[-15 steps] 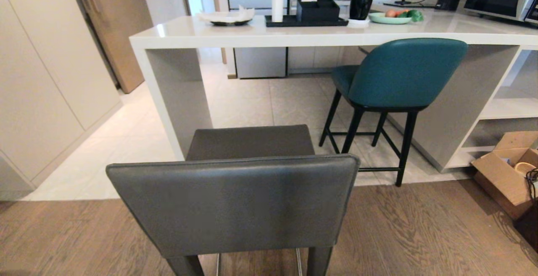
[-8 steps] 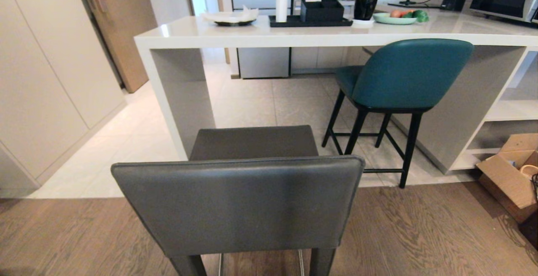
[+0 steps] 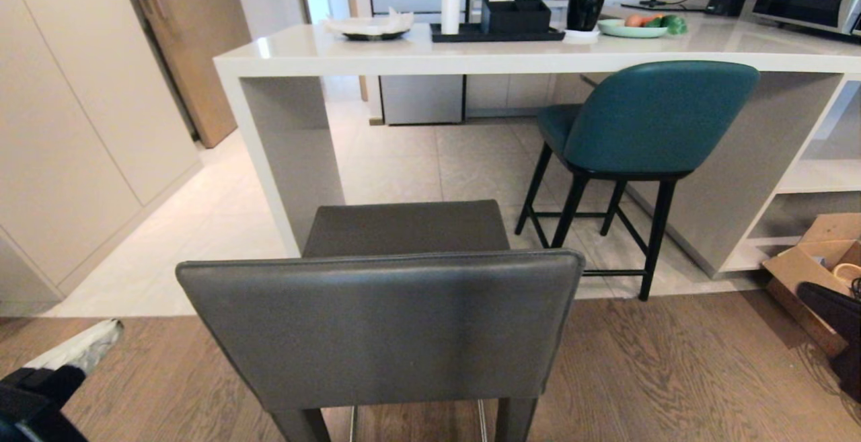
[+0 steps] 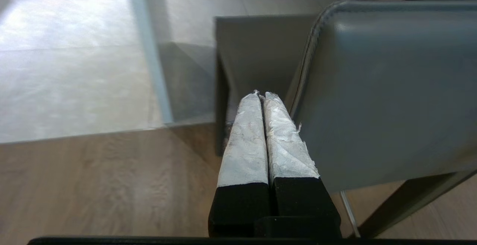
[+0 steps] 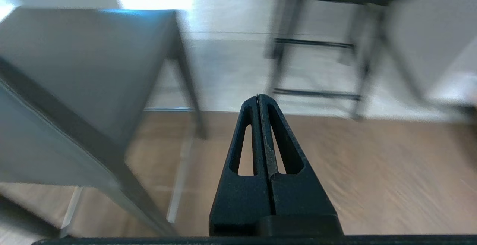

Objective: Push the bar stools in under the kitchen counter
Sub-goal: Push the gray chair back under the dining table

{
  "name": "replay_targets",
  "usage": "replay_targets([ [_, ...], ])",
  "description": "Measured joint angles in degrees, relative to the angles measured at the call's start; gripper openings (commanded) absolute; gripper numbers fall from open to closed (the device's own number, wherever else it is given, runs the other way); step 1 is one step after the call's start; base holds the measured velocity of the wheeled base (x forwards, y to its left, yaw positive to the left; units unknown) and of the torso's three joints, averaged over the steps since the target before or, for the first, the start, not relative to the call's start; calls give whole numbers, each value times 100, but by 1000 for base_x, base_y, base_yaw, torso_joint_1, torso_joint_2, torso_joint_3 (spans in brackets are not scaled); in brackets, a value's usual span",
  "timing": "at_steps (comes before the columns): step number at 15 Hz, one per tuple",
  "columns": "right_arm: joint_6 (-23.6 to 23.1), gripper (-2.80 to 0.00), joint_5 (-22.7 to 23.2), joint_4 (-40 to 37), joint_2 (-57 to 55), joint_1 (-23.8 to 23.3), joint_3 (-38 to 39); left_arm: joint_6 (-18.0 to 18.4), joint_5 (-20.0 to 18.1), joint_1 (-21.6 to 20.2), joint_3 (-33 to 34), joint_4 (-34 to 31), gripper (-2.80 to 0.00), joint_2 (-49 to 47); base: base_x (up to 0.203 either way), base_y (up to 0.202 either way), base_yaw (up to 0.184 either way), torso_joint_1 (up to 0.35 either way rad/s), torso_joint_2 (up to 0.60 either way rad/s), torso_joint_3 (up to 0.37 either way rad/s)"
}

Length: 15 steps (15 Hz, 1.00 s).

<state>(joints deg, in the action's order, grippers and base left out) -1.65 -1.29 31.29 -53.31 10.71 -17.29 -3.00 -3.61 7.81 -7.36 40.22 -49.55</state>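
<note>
While closing on the grey stool [image 3: 380,324], left gripper [image 4: 262,96] and right gripper [image 5: 258,97] pinched together, empty. Next: press both against its back, shove toward counter [image 3: 471,55].

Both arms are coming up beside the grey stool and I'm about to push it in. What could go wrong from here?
1. The grey stool sits close to the counter's side panel; pushed straight, its left side may clip it.
2. Left gripper and right gripper have shut jaws; narrow tips high on the backrest could tip or twist the stool.
3. The teal stool stands near on the right; drifting could knock it.
</note>
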Motion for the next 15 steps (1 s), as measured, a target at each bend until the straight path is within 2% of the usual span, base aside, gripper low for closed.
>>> replay_targets([
  [3, 60, -280, -607, 988, -1291, 1322, -117, -20, -19, 220, 165, 1455, -280, -1485, 0, 0, 0, 0, 0, 0],
  [6, 79, -280, -944, 1813, -2289, 2057, -164, -24, -24, 308, 274, 2779, -280, -2506, 0, 0, 0, 0, 0, 0],
  [10, 66, -280, -954, 1914, -2944, 2581, -23, -30, -24, 432, 325, 2955, -280, -2962, 0, 0, 0, 0, 0, 0],
  [15, 72, -280, -962, 2037, -3535, 2678, -477, -30, -11, 550, 224, 2979, -280, -3236, 0, 0, 0, 0, 0, 0],
])
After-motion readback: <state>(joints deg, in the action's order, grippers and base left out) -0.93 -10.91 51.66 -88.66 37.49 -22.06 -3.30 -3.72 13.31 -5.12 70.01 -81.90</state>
